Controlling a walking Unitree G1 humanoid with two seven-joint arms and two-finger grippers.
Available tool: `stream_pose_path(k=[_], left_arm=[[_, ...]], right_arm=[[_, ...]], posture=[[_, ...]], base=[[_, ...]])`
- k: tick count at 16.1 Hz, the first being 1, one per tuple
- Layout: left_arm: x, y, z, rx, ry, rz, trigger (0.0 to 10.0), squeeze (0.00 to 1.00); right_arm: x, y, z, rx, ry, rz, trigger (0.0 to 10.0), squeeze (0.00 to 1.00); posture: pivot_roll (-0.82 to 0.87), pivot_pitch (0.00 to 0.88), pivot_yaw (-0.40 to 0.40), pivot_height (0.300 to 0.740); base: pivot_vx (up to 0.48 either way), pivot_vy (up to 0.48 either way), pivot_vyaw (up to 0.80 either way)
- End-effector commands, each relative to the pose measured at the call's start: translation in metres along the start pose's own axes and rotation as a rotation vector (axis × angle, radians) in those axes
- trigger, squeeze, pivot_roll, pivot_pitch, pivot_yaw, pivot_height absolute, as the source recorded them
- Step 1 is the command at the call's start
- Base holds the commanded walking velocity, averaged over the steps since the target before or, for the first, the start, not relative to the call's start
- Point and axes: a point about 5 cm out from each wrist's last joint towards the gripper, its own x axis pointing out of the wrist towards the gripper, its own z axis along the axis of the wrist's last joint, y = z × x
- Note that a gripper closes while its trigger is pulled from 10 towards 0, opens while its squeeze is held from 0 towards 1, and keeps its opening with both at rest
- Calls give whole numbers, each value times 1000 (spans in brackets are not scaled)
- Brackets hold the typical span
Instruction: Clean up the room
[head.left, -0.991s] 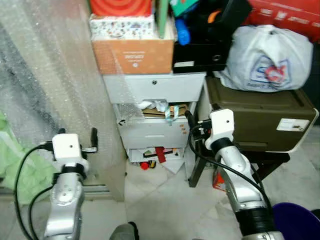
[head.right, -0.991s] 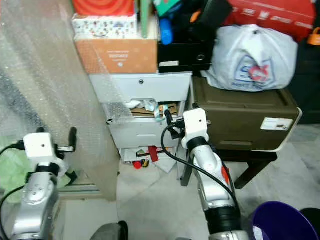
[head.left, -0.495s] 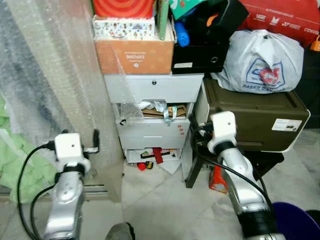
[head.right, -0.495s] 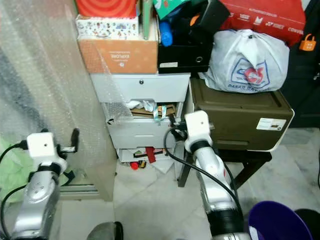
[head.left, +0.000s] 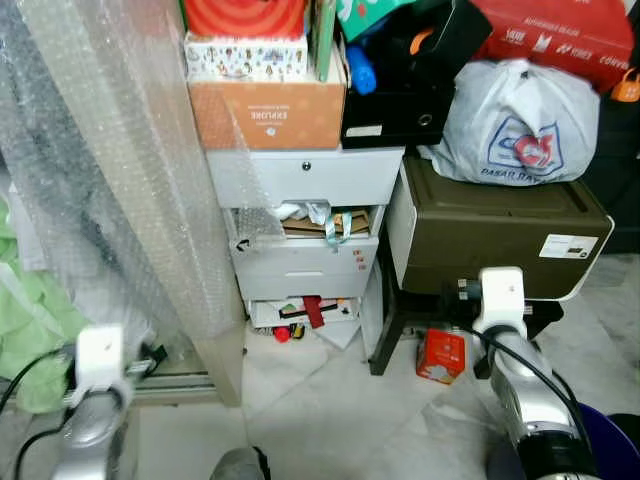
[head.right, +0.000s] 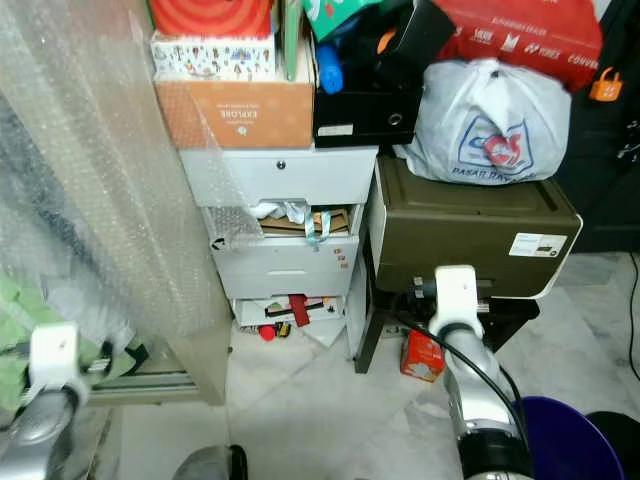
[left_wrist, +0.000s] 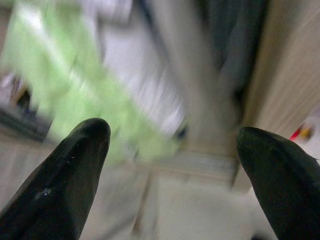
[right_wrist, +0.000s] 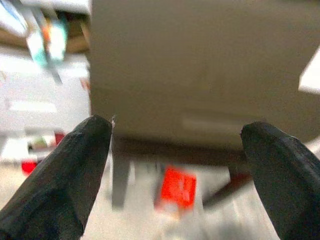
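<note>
Pale tiled floor (head.left: 330, 400) runs up to a cluttered wall of storage. A grey drawer unit (head.left: 305, 240) stands in the middle, its middle drawer hanging open and stuffed with paper, and red scraps (head.left: 300, 312) spill from the bottom one onto the tiles. On top of the unit sits an orange box (head.left: 268, 112) with a patterned box above it. To the right, an olive case (head.left: 495, 235) rests on a dark stool (head.left: 385, 340), a white plastic bag (head.left: 520, 125) lying on its lid. A small red carton (head.left: 441, 355) stands on the floor under the stool — just beside its leg. Bubble wrap (head.left: 110, 170) hangs down the left side, with green cloth (head.left: 25, 330) behind it. A purple bin rim (head.right: 560, 445) shows at the lower right.

Right gripper (right_wrist: 175, 165) hangs low in front of the case, fingers (right_wrist: 60, 175) spread wide apart and holding nothing; its wrist view is blurred but looks past them at the case and the red carton beneath. Left gripper (left_wrist: 170, 175) sits low by the bubble wrap — fingers likewise wide apart and empty, facing the green cloth in a blurred view.
</note>
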Motion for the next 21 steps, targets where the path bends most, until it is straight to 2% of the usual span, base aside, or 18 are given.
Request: stream_pose_path(k=[1,3,4,6,7,8,11,13,14,15,19,21], left_arm=[[2,6,-12,1,67,19,10000,0],[2,11,-34,45,179,3,10000,0],[3,7,-43,39,238,-40,10000,0],[1,2,-59,78,341,-79,10000,0],[0,1,-63,87,362,-89,10000,0],[-3,-2,-72,112,416,-104,10000,0],[-10,-12,-85,57,501,-155,10000,0],[-10,-17,-85,60,516,-194,10000,0],[-9,-24,-84,90,542,-226,10000,0],[-4,-29,-77,127,525,-232,10000,0],[6,-41,-60,135,481,-238,10000,0],[8,-47,-57,163,474,-248,10000,0]], right_arm=[[1,-11,-9,19,39,-56,10000,0],[-1,-24,-38,70,172,-131,10000,0],[-4,-29,-52,104,241,-158,10000,0],[-12,-25,-77,168,372,-154,10000,0],[-14,-23,-82,187,392,-154,10000,0],[-20,-16,-96,192,458,-120,10000,0],[-30,1,-114,196,553,-77,10000,0],[-27,14,-112,193,556,-24,10000,0],[-24,25,-109,148,560,30,10000,0],[-20,35,-105,107,560,61,10000,0],[-8,41,-89,66,527,99,10000,0],[-8,39,-89,40,535,114,10000,0]], posture=[[-7,0,-16,740],[-11,0,-13,740],[-11,0,-12,740],[-7,0,-2,740],[-6,0,2,740],[-9,0,7,740],[-11,0,15,740],[-18,0,19,740],[-17,0,16,740],[-14,0,12,740],[-15,0,-1,740],[-18,0,-4,740]], base=[[0,0,0],[0,0,0],[0,0,0],[0,0,0],[0,0,0],[0,0,0],[0,0,0],[0,0,0],[0,0,0],[0,0,0],[0,0,0],[0,0,-400]])
